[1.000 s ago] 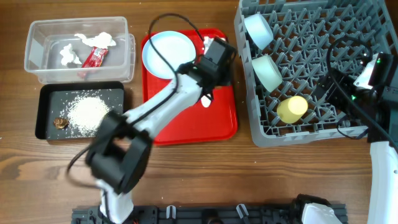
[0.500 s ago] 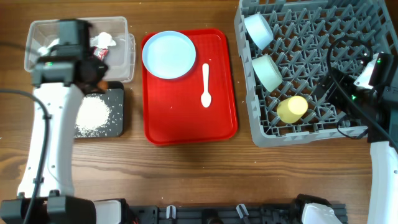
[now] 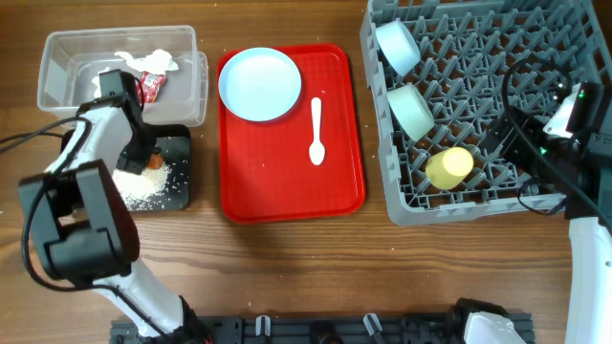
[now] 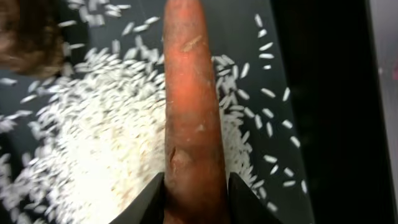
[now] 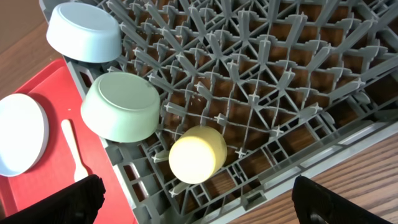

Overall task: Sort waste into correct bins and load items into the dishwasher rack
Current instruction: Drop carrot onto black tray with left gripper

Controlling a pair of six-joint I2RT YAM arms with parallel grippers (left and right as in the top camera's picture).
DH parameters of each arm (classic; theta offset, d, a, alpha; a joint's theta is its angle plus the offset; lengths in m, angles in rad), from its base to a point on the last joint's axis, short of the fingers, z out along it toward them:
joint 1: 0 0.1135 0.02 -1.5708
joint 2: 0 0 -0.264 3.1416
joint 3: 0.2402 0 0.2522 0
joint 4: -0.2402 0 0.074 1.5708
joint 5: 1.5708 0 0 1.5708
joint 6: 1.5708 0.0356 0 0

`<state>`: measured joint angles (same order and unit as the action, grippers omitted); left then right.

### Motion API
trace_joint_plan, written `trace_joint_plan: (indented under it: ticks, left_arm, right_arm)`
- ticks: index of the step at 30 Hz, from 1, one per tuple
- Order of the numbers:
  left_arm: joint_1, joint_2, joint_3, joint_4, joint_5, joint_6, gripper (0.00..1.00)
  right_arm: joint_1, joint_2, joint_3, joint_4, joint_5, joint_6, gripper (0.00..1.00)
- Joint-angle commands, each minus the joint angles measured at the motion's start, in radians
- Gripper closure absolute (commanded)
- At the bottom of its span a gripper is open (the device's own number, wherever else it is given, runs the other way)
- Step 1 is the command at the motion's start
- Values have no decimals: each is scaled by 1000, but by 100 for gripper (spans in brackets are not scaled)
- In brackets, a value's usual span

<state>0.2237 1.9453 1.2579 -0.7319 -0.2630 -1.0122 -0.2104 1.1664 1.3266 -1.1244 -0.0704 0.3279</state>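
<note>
My left gripper point(image 4: 194, 190) is shut on the orange carrot point(image 4: 189, 106) and holds it low over the white rice grains point(image 4: 93, 137) in the black tray point(image 4: 323, 93). A brown lump point(image 4: 25, 31) lies beside the rice. From overhead the gripper point(image 3: 143, 156) and carrot point(image 3: 154, 162) are at the black tray point(image 3: 180, 143). The clear tub point(image 3: 186, 96) holds the red wrapper point(image 3: 151, 86) and white tissue point(image 3: 143, 60). The pale blue plate point(image 3: 259, 84) and white spoon point(image 3: 316, 129) lie on the red tray. My right gripper point(image 5: 199, 205) is open and empty over the rack's front edge.
The grey rack point(image 3: 478, 205) at the right holds two bowls point(image 3: 396, 46) point(image 3: 411, 110) and the yellow cup point(image 3: 449, 167), all lying on their sides. The red tray point(image 3: 287, 182) sits between the bins and the rack. My left arm covers the black tray's left half.
My left arm swung from the red tray across the clear tub and down to the black tray, with the carrot now low over the rice. The right arm has not moved.
</note>
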Motion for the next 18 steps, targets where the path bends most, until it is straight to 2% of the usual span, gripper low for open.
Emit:
trace_joint_plan:
  ticks: [1, 3, 4, 6, 9, 13, 15, 18]
  left_arm:
    - [1, 24, -4, 11, 5, -12, 52]
    - [1, 20, -3, 10, 8, 29, 47]
    - [1, 10, 6, 6, 37, 111, 39]
    - [1, -26, 43, -46, 48, 174, 29]
    - [1, -108, 116, -119, 45, 230, 28]
    - [1, -200, 127, -126, 50, 339, 29]
    - [1, -204, 127, -168, 101, 405, 29]
    - [-4, -213, 127, -211, 268, 642, 25]
  right_arm:
    - [-3, -11, 8, -3, 9, -13, 0]
    - [-3, -11, 8, -3, 9, -13, 0]
    - [-3, -11, 8, -2, 10, -14, 0]
    - [-3, -10, 8, 2, 10, -16, 0]
    - [-3, -4, 8, 9, 10, -16, 0]
    - [-3, 2, 8, 5, 9, -15, 0]
    - [-3, 2, 8, 5, 9, -15, 0]
    - [-3, 2, 8, 6, -10, -44, 0]
